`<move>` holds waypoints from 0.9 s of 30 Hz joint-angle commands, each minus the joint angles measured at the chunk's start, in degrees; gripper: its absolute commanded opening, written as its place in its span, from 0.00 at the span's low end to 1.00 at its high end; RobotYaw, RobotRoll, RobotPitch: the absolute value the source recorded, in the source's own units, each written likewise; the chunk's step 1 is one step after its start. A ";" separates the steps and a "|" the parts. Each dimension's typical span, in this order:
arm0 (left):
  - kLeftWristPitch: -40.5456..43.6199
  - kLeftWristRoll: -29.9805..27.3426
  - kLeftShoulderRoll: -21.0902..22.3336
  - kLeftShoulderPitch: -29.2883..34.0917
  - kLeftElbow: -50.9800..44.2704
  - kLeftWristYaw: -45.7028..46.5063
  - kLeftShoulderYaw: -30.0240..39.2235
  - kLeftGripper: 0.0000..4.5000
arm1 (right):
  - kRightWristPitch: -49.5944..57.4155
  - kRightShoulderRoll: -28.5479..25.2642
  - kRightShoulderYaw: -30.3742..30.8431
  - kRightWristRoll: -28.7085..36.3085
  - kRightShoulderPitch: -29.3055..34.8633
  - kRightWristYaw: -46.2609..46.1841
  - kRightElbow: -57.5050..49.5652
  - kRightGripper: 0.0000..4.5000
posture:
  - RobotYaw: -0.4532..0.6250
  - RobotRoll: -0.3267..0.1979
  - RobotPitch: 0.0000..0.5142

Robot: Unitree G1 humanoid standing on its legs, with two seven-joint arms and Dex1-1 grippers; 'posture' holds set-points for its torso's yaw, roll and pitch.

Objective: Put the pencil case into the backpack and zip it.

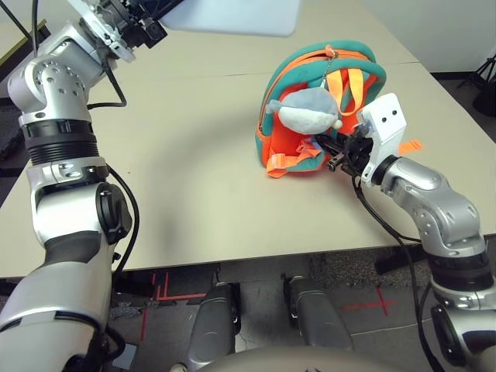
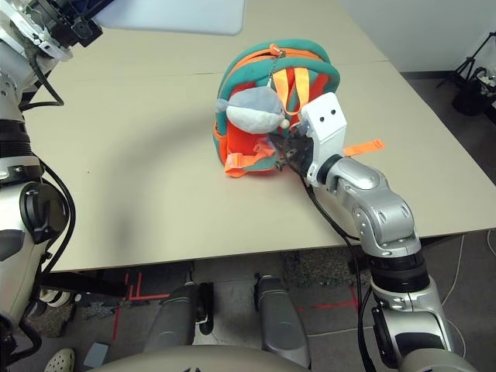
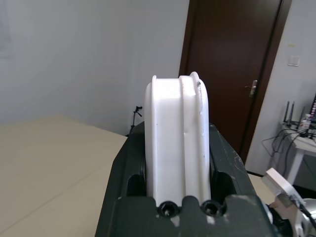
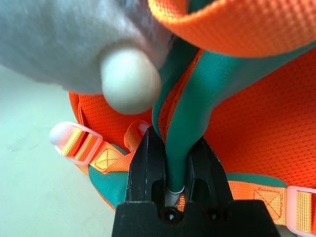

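Note:
The orange backpack (image 1: 322, 101) with teal trim stands upright on the table, a grey-white plush animal (image 1: 308, 111) hanging on its front. My right gripper (image 1: 335, 149) is at its lower right side, shut on a teal trim strip (image 4: 190, 133) of the backpack. My left gripper (image 1: 151, 23) is raised high at the far left, shut on the white pencil case (image 1: 232, 15), which it holds upright on edge in the air above the table's far side. In the left wrist view the pencil case (image 3: 177, 143) stands edge-on between the black fingers (image 3: 118, 187).
The beige table (image 1: 178, 170) stretches wide to the left of the backpack. An orange strap end (image 1: 411, 145) lies on the table behind my right wrist. A dark door (image 3: 232, 64) and a white wall show behind the case.

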 commanded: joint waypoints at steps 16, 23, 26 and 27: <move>4.84 -1.87 0.29 1.80 -2.22 -3.36 -0.85 0.29 | 2.02 0.20 2.47 -1.58 1.63 0.96 1.42 0.05 | 0.23 0.62 0.27; 1.95 2.05 0.40 3.36 -1.73 -5.62 -5.49 0.29 | 2.04 0.14 2.55 -1.83 1.48 1.11 1.35 0.05 | 0.23 0.62 0.28; 0.28 3.86 0.22 3.37 -1.31 -6.82 -7.68 0.29 | 2.04 0.10 2.58 -1.93 1.31 1.16 1.40 0.05 | 0.23 0.62 0.28; -0.43 4.63 0.16 3.19 -0.99 -7.27 -8.54 0.29 | 2.03 0.10 2.58 -1.96 1.22 1.18 1.45 0.05 | 0.23 0.62 0.28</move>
